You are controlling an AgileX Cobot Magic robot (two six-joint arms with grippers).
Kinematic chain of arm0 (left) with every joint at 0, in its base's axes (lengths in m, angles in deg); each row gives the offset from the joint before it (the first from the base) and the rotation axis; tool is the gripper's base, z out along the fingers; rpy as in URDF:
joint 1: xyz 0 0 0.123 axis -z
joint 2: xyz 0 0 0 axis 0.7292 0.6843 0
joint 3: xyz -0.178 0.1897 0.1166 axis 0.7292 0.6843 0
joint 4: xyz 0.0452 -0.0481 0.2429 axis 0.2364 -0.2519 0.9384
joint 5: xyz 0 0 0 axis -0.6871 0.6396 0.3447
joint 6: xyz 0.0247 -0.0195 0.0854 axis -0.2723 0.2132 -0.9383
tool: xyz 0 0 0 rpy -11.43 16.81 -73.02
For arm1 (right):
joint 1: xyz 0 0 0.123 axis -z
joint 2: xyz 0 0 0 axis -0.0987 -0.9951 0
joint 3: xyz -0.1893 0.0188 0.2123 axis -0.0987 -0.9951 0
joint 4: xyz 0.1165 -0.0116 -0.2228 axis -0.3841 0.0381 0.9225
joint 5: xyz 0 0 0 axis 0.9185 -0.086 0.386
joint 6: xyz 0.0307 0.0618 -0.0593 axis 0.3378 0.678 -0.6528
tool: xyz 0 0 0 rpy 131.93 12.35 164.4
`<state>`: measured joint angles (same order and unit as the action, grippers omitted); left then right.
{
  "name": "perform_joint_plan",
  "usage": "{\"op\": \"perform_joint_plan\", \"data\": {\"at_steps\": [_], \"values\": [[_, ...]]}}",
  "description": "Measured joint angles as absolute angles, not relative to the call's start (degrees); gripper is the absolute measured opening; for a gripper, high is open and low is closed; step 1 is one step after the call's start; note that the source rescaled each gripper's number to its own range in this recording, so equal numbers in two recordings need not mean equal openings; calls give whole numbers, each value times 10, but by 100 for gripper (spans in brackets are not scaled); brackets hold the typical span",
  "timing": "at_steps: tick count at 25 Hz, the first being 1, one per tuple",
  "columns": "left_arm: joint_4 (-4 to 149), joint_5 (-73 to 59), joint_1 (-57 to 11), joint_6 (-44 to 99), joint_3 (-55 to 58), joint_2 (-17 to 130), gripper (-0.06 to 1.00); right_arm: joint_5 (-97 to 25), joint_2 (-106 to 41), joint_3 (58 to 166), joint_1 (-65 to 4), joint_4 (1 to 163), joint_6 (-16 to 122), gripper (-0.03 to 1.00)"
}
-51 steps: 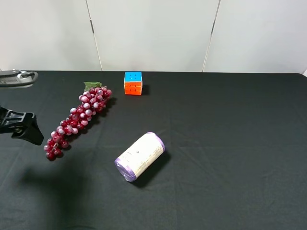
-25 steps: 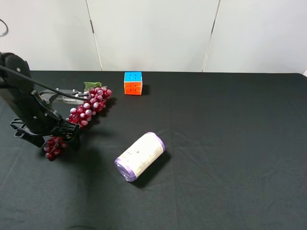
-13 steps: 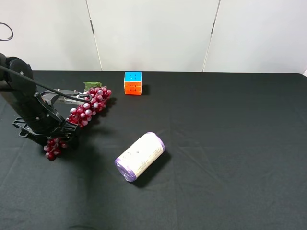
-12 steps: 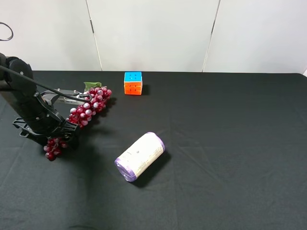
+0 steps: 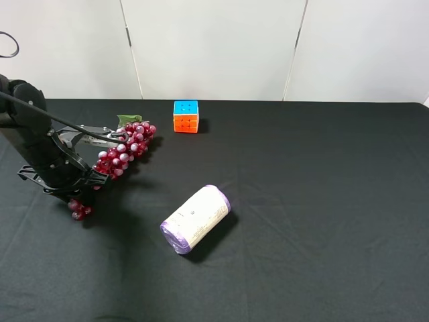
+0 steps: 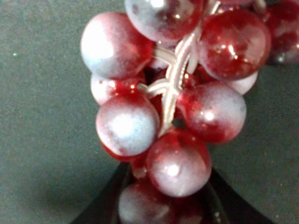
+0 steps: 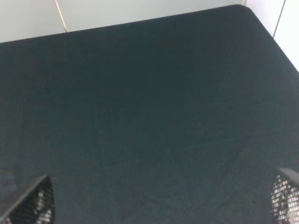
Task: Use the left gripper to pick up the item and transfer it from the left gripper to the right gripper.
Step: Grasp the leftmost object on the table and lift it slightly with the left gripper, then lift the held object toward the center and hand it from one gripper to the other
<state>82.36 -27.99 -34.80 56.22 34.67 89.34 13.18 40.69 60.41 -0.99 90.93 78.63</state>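
The item (image 5: 126, 149), a long bunch of glossy dark-red grapes with a green leaf at its far end, lies slantwise on the black table (image 5: 301, 201) at the left. My left gripper (image 5: 75, 190) is down over the bunch's near end and shut on it, with a few grapes hanging below the claw. In the left wrist view the item (image 6: 168, 107) fills the picture, with the black fingers (image 6: 105, 205) pressed in on both sides. My right gripper (image 7: 159, 205) is open, its fingertips (image 7: 32, 205) wide apart over bare black cloth. It does not show in the exterior high view.
A white roll with purple ends (image 5: 196, 219) lies near the table's middle, right of the left arm. A colourful puzzle cube (image 5: 186, 116) stands at the back by the white wall. The table's far corner (image 7: 243, 7) shows in the right wrist view.
The left arm came down over the near end of the bunch, and its jaws then closed on the grapes. The lowest grapes have shifted slightly under the claw.
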Motion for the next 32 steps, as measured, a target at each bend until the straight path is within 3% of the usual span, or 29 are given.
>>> {"op": "perform_joint_plan", "data": {"at_steps": [11,32], "values": [[824,-300,-348,562,344,872,5,132,407,604,-10,909,786,100],[832,-598,-348,562,157,712,2,132,407,604,-10,909,786,100]]}}
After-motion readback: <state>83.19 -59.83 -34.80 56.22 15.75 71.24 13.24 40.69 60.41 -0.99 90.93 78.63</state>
